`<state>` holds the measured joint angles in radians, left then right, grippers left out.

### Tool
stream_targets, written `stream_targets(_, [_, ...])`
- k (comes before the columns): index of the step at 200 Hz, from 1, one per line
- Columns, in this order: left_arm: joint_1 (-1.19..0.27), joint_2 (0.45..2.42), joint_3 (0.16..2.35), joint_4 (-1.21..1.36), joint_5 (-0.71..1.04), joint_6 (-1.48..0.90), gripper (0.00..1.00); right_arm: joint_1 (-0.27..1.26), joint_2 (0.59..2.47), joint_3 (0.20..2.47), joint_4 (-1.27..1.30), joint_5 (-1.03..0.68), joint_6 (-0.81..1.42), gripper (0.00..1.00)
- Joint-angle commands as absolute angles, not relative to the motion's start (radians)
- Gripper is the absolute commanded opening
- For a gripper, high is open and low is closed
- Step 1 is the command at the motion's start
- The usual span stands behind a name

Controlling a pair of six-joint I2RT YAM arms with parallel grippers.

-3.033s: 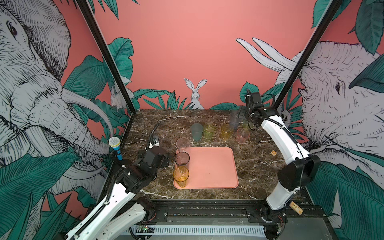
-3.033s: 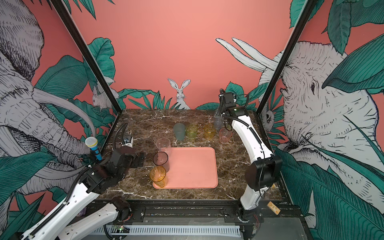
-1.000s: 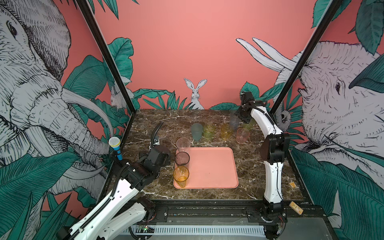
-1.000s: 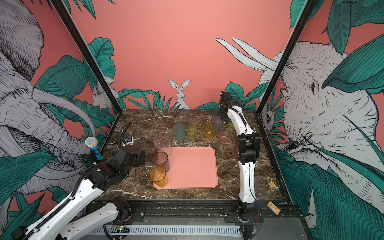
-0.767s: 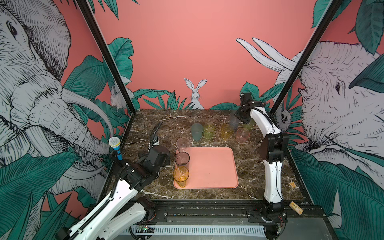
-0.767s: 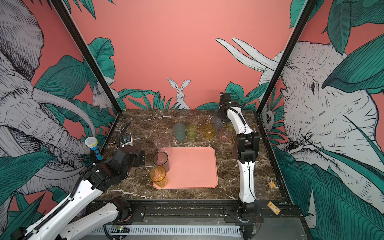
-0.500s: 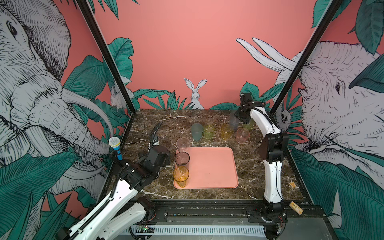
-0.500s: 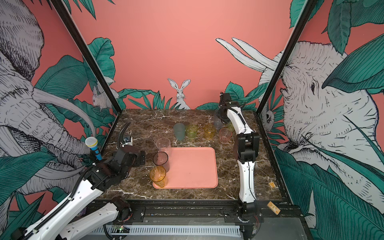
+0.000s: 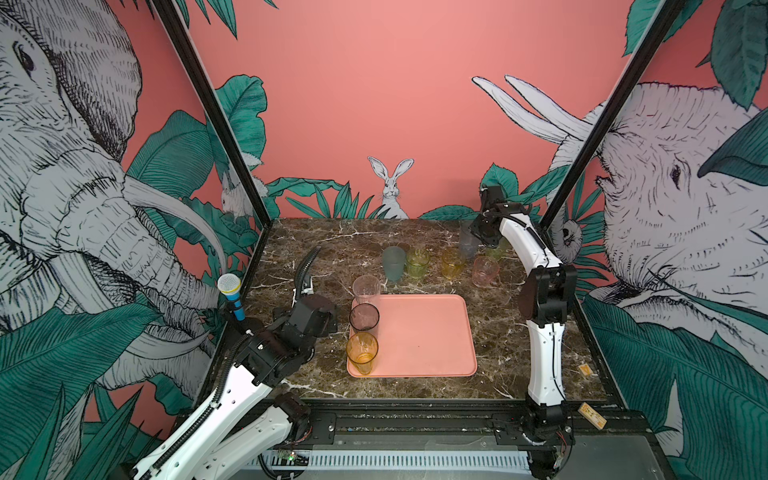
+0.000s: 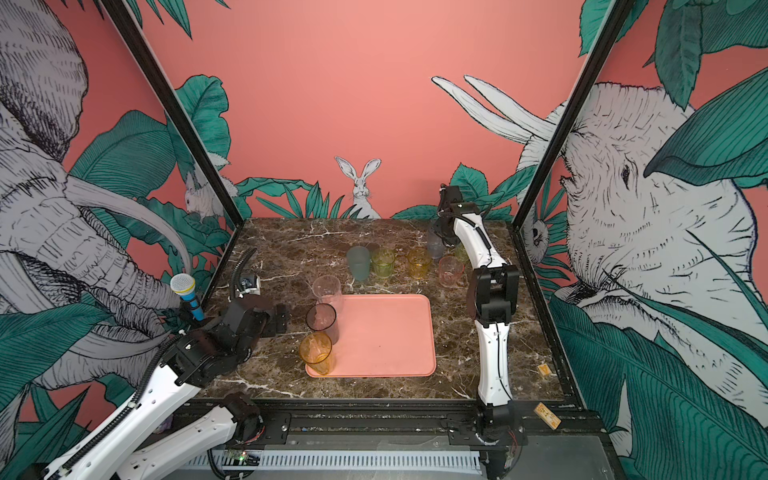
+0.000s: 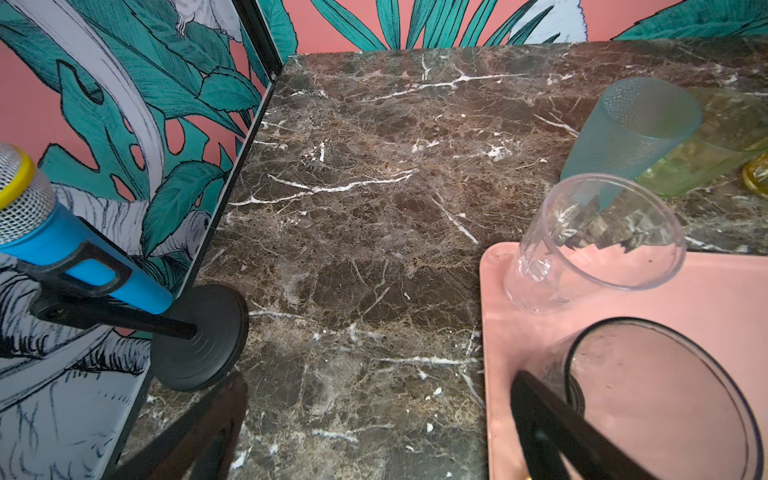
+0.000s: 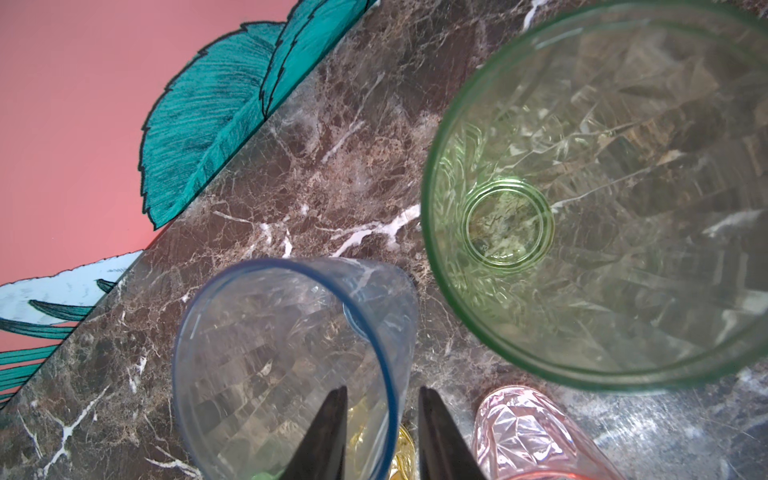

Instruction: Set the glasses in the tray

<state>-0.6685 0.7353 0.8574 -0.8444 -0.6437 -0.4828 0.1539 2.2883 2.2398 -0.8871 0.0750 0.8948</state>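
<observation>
Right wrist view gives us the grip detail. The right jaws straddle the rim of the tall grey-lilac translucent tumbler (image 12: 291, 353), one finger inside, one outside. We see a thin gap either side of the wall, so not clamped yet.

Risks, as we judge them:
- A pinch on one thin wall, high up, could let the tumbler swing or slip on the lift.
- The short green cut-pattern tumbler (image 12: 602, 187) and the pink faceted tumbler (image 12: 536, 432) stand just beside it. A tilted lift could knock either one.
- The left jaws are spread wide w/ nothing held, one finger close to the smoky dark tumbler (image 11: 656, 395). A careless move could nudge it.

Where things are: the flat salmon-pink tray (image 9: 424, 332) sits mid-bench. Three glasses stand along its left edge: clear tall (image 9: 366, 291), smoky dark, amber (image 9: 362, 351). Six remain on the dark marble bench (image 9: 316, 249) at the back, incl. the frosted grey-teal tumbler (image 9: 393, 262), a yellow-green one (image 9: 417, 262) and a short yellow one (image 9: 453, 262).

View vs view:
- In both top views the arm hides the right jaws, so only the wrist cam shows the straddle.
- Only the top views show the tray's free space and the count.
- Left wrist view shows the clear tumbler's base sitting tight in the tray corner.
</observation>
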Motion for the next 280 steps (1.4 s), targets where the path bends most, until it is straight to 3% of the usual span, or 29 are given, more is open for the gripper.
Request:
stream_targets(1, [-0.663,0.711,0.852,-0.879,-0.646,-0.511,0.99,0.149,2.303,2.26,-0.889,0.099,0.919,0.27])
stream_targets(58, [-0.663,0.69,0.845,-0.894,-0.65,-0.518,0.99,0.15,2.307,2.258,-0.884,0.097,0.934,0.2])
stream_targets(142, [-0.663,0.685,0.846,-0.899,-0.652,-0.514,1.0,0.15,2.276,2.263,-0.872,0.084,0.92,0.0])
stream_targets(280, [-0.663,0.669,0.859,-0.907,-0.652,-0.502,0.99,0.151,2.071,2.361,-1.039,0.018,0.68,0.0])
